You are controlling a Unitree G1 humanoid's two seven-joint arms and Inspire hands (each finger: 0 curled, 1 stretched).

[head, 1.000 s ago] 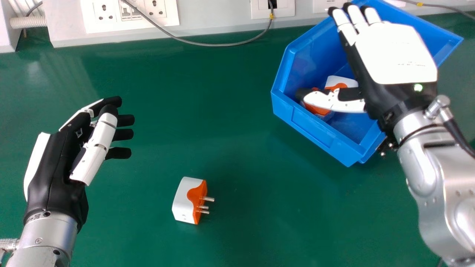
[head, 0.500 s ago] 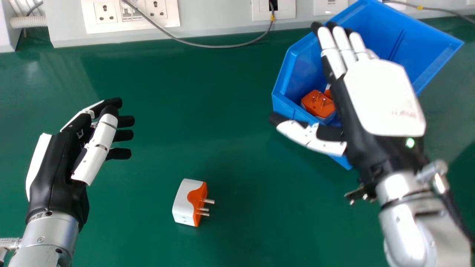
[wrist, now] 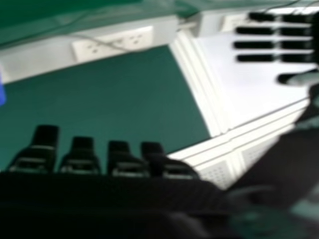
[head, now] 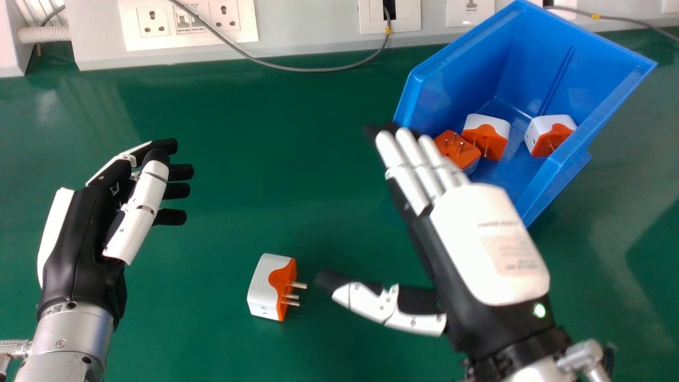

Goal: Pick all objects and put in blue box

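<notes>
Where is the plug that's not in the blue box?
In the head view, the plug lies on the green table, just left of the right hand, by its thumb.

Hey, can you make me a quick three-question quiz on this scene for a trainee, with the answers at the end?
1. Multiple choice: how many orange-and-white adapters can be seen inside the blue box?
A: one
B: two
C: three

2. True or false: the left robot hand is empty.

3. Fill in the blank: a loose adapter lies on the green table. In the head view, the part of the right robot hand nearest its metal prongs is the ____.

Key: 1. C; 2. true; 3. thumb
</notes>
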